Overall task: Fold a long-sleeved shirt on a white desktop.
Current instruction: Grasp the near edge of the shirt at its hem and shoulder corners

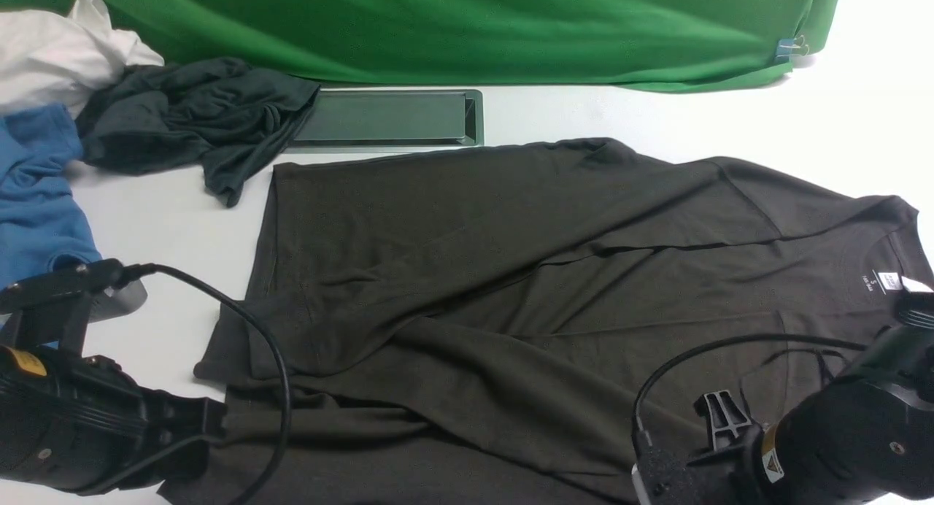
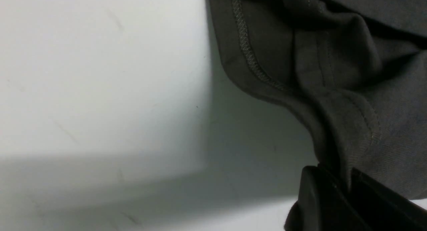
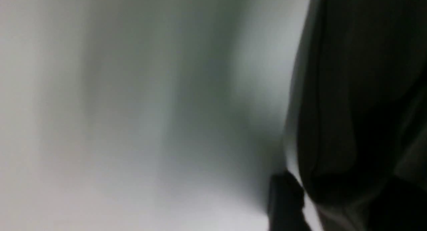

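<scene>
My right wrist view is all blur. Of my right gripper (image 3: 327,207) I make out one dark finger (image 3: 283,197) beside dark cloth, and its jaws are about half open and closing. In the front view, the long-sleeved shirt (image 1: 467,271) runs off the picture toward the near edge of the white desktop (image 1: 182,220). The print on the shirt's neck label (image 1: 889,280) is too small to read.

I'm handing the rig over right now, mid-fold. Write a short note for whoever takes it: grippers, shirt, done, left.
Left gripper: shut on a stitched edge of the very dark brownish-charcoal knit long-sleeved shirt.
Right gripper: at the shirt's edge. The view is blurred, but the gripper is about half open and closing.
Shirt: spread on the smooth white desktop, collar to the robot's right, hem to its left.
Done: one sleeve lies folded diagonally across the body.
Left: the body is unfolded, full length and wrinkled.
</scene>
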